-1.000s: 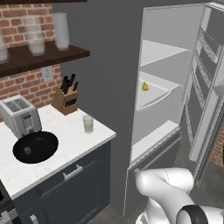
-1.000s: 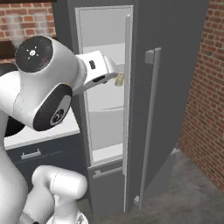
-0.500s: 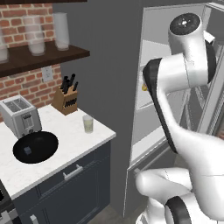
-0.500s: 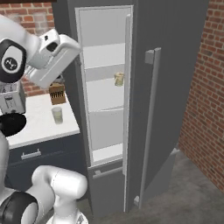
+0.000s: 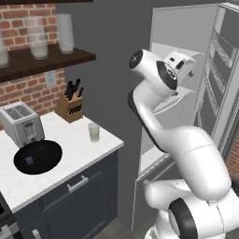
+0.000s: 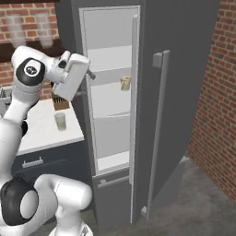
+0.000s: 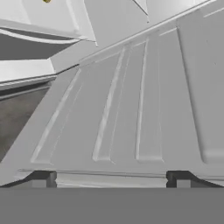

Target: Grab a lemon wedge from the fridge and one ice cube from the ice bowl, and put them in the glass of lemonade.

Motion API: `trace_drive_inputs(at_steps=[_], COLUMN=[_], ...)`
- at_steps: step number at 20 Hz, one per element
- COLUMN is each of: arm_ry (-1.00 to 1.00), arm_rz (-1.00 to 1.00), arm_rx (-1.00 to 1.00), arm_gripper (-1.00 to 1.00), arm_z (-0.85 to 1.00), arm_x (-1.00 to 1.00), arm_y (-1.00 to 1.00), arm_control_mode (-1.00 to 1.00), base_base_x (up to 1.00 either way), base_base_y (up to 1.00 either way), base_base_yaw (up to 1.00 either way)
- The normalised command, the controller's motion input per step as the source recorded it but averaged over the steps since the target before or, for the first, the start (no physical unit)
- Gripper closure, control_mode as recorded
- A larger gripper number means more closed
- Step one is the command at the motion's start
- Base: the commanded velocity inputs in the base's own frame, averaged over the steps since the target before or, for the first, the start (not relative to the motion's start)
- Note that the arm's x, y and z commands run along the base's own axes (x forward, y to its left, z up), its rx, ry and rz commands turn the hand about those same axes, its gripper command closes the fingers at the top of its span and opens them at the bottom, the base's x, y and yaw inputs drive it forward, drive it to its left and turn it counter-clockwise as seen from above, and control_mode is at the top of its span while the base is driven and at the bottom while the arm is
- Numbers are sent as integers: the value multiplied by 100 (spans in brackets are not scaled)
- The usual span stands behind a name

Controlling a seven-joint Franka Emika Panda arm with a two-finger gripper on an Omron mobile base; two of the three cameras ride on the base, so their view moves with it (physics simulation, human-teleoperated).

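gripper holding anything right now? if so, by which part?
Nothing held. The gripper is open and empty, aimed at the inner side of the open fridge door; the lemon wedge sits untouched on its shelf.

Spread fingers faced racked inner side of open fridge door; open shelf room lay beside it, toward lemon wedge.

On the worktop, the ice bowl sits in front of the toaster with the ice cube inside it, while the glass of lemonade stands to its right, in front of the knife block. To the right of the worktop, the fridge stands with its door open, and the lemon wedge rests on a middle shelf inside. The tool is raised at the fridge's opening, left of the wedge and apart from it, above the worktop's right end.
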Motion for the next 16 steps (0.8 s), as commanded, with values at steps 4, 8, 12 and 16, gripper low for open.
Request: trace_drive_inputs(at_steps=[4,8,12,16], arm_ry=[3,11,11,4], arm_rz=[-24,-23,-26,-27], arm_rx=[-2,0,0,0], arm_gripper=[-100,-100,-100,-100], arm_z=[-34,-4,0,0], arm_x=[86,17,0,-14], arm_y=[-47,-79,-85,-85], arm_control_mode=[-100,-100,-100,-100], base_base_x=[0,0,0,0], base_base_y=[0,0,0,0], base_base_yaw=[0,0,0,0])
